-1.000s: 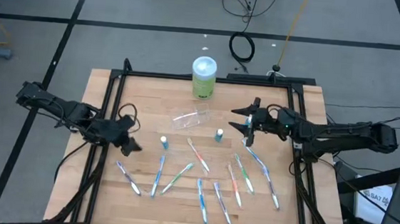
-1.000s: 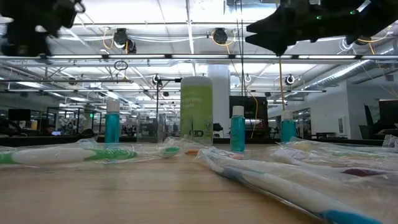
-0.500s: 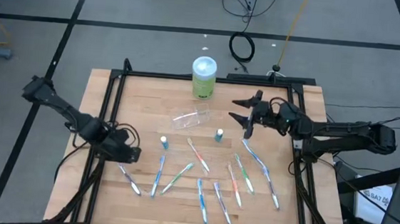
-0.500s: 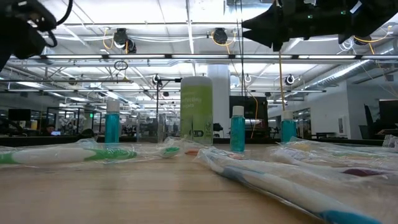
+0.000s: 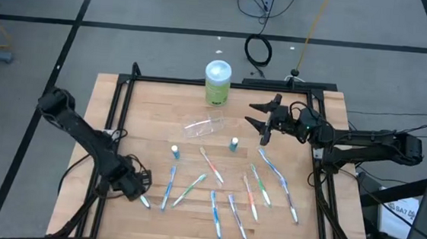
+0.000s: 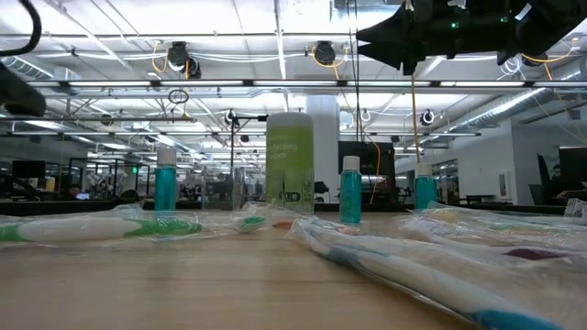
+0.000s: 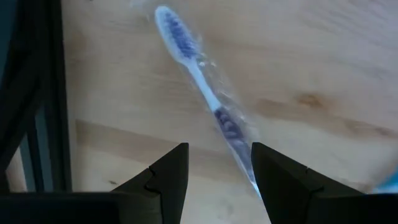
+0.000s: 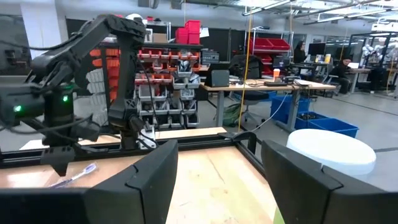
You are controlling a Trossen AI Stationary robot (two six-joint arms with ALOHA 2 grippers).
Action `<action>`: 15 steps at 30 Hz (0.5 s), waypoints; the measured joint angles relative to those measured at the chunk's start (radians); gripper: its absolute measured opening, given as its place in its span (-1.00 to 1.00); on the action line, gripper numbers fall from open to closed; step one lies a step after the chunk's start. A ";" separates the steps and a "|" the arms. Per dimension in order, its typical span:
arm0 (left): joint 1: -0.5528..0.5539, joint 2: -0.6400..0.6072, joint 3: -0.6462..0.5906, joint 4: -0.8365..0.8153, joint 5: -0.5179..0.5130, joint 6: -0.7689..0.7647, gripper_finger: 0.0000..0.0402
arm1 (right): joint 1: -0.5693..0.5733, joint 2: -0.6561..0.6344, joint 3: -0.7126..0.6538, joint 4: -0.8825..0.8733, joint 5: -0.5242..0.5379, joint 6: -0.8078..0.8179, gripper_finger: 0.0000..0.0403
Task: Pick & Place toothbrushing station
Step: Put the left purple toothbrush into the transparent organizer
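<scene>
The clear cup (image 5: 204, 125) lies on its side on the wooden table, far of centre. Two white-capped teal tubes (image 5: 174, 151) (image 5: 234, 144) stand upright near it. Several toothbrushes (image 5: 216, 187) lie flat across the near half. My left gripper (image 5: 136, 188) points down, open, over the leftmost toothbrush (image 7: 202, 87), a purple-handled one in a clear wrapper. Its handle runs toward the gap between the fingers (image 7: 168, 177), and no touch shows. My right gripper (image 5: 253, 115) hangs open in the air at the far right, with nothing between its fingers (image 8: 149, 180).
A green cylindrical container (image 5: 217, 82) with a pale lid stands at the far edge, left of my right gripper. A black frame rail (image 5: 114, 127) borders the table close to my left arm. Bare wood lies between the cup and the far left corner.
My left gripper has swung toward the table's near edge and come down over the leftmost toothbrush, rolling its wrist as it went; it has stayed open. My right gripper has drifted slightly toward the far edge. Nothing on the table has moved.
</scene>
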 joint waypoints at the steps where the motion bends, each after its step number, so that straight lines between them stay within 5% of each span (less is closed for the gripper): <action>1: 0.000 0.018 0.000 -0.001 -0.007 -0.001 -0.10 | 0.000 0.000 0.000 -0.002 0.000 0.000 0.11; 15: 0.019 0.054 -0.001 -0.026 -0.008 0.022 -0.10 | 0.002 0.000 0.000 -0.035 -0.001 0.060 0.11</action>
